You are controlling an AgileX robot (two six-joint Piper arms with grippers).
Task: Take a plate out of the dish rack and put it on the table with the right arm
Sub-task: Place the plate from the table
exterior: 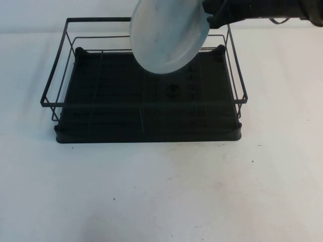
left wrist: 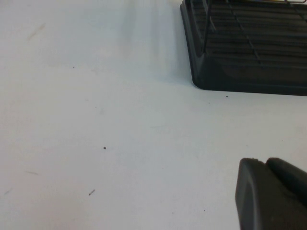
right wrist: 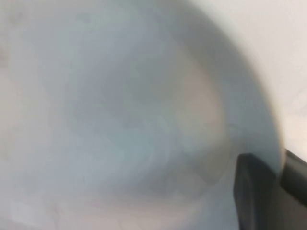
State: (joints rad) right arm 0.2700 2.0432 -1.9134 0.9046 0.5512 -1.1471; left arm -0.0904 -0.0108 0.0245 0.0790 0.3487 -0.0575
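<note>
The round pale grey-blue plate (exterior: pixel 168 34) hangs tilted in the air above the back of the black wire dish rack (exterior: pixel 146 96). My right gripper (exterior: pixel 211 20) is shut on the plate's right rim, its arm reaching in from the top right. In the right wrist view the plate (right wrist: pixel 120 110) fills the picture, with a dark finger (right wrist: pixel 252 191) over its rim. My left gripper (left wrist: pixel 271 191) is out of the high view. It hovers over the white table (left wrist: pixel 96 120) near the rack's corner (left wrist: pixel 240 57), jaws together and empty.
The rack's black drip tray (exterior: pixel 126 116) shows bare ribs and a small round drain. White table (exterior: pixel 161 191) stretches in front of the rack and to its right (exterior: pixel 282 101).
</note>
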